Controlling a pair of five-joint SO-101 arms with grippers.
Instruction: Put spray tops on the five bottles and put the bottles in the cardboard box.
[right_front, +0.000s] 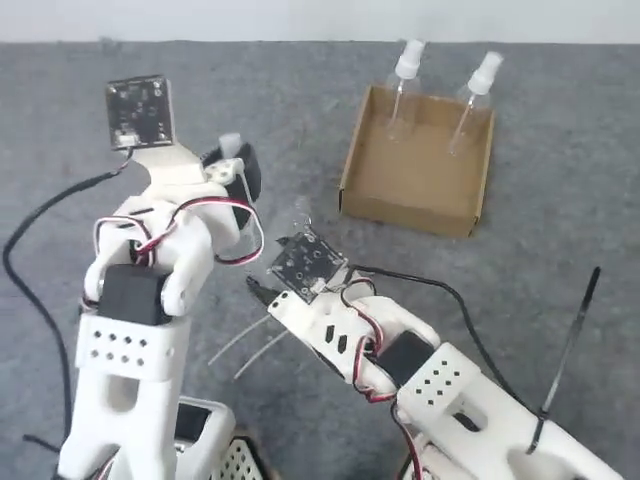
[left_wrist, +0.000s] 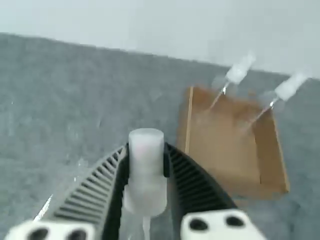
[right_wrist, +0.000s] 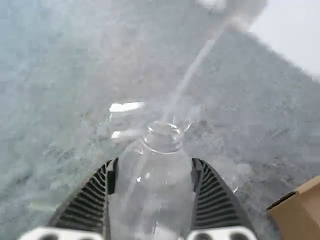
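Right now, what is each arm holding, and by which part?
Left gripper: jaws clamp the spray top by its white head. Right gripper: jaws clamp an uncapped clear bottle around its body, below the neck.

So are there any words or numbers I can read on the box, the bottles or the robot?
None can be read.
cardboard box: plain, no print.
two bottles in it: clear, no labels.
spray top in left gripper, open bottle in right gripper: no print.
circuit boards: marks too small to read.
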